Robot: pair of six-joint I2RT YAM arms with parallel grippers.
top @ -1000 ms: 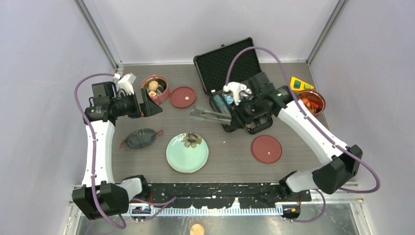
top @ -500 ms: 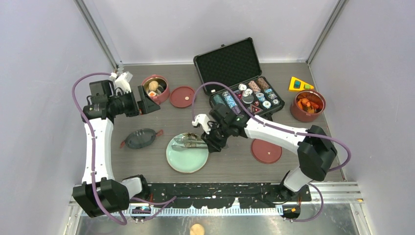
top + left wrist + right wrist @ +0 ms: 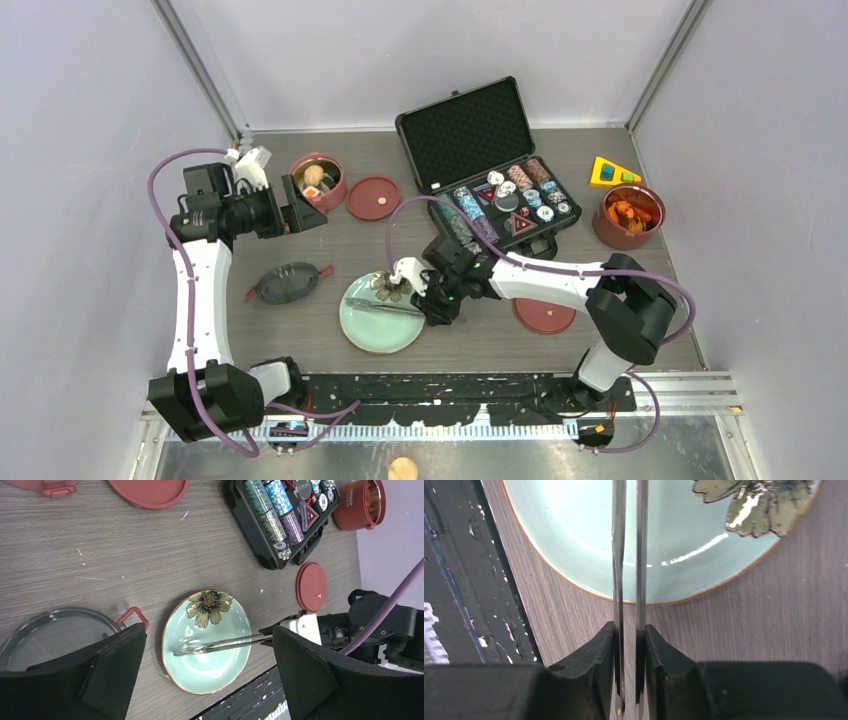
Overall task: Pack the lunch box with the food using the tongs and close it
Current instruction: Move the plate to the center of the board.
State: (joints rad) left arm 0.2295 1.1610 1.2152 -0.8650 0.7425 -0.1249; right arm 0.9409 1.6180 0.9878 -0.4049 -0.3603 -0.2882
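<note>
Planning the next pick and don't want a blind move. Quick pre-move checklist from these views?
1. Tongs gripped by right jaws: ok, both arms pinched between the fingers.
2. Tong tips over the plate: ok.
3. Tips touching the plate: cannot tell.
4. Anything on the plate to grab: not ok, only its flower print.
5. Left jaws free: ok, wide open, empty.
6. Lunch box tiers uncovered: ok, left tier and right tier open, food inside.
</note>
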